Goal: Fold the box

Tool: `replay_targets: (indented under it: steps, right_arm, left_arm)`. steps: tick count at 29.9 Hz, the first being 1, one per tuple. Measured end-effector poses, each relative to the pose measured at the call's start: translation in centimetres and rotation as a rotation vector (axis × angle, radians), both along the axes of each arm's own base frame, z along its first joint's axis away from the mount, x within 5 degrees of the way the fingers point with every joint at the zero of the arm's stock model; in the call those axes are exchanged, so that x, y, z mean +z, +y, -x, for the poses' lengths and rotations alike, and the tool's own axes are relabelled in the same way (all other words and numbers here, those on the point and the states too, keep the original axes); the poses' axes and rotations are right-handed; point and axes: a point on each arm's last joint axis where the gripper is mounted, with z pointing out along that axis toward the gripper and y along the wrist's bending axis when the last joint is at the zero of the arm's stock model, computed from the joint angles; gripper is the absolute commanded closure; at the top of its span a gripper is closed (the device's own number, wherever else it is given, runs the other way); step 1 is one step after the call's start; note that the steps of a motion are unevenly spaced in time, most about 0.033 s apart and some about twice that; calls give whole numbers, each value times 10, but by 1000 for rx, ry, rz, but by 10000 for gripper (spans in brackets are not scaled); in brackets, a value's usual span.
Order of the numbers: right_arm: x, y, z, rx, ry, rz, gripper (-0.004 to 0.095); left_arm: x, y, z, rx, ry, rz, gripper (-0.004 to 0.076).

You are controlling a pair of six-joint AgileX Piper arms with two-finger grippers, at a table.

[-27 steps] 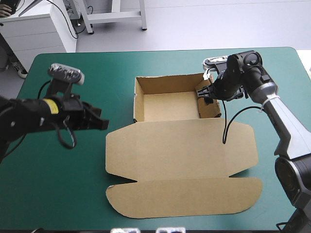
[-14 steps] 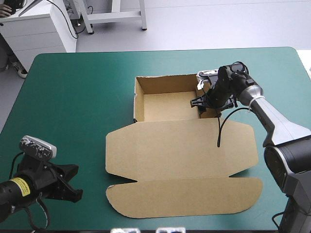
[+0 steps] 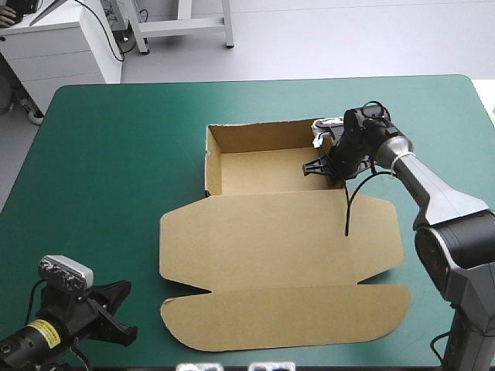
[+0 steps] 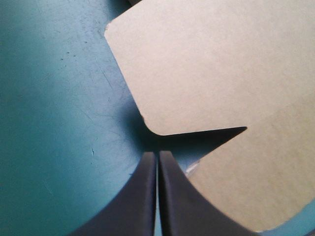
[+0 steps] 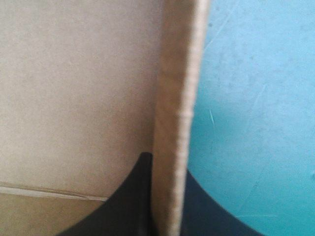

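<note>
The brown box (image 3: 278, 239) lies as an open tray with its lid flat toward the table's front edge. My right gripper (image 3: 322, 165) sits at the tray's right wall. In the right wrist view that wall (image 5: 179, 98) stands between the two black fingers (image 5: 133, 196), so the right gripper (image 5: 166, 160) is shut on it. My left gripper (image 3: 124, 318) is low near the table's front left corner, shut and holding nothing. In the left wrist view its tip (image 4: 157, 155) points at the notch between the lid (image 4: 211, 64) and the front flap (image 4: 256, 182).
Bare teal-green cover (image 3: 108, 170) stretches left of the box and behind it. The box's front flap (image 3: 286, 317) lies close to the table's front edge.
The right gripper has shut on the tray's right wall, and the whole box has slid a little to the left. The left arm swung from mid-left down to the front left corner.
</note>
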Motion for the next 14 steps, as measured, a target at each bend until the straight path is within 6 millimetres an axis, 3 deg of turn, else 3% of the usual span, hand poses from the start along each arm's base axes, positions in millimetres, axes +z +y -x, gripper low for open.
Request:
replay_targets:
  steps: [7,10,14]
  right_arm:
    - [12,-11,-8,30,-16,10,928]
    - [40,-38,-17,15,-72,21,928]
    - [94,-93,-23,-87,-213,24,928]
  left_arm:
    - [-7,1,2,2,-19,15,732]
    - [-7,1,1,6,-37,24,732]
    - [-7,0,-1,9,-66,37,732]
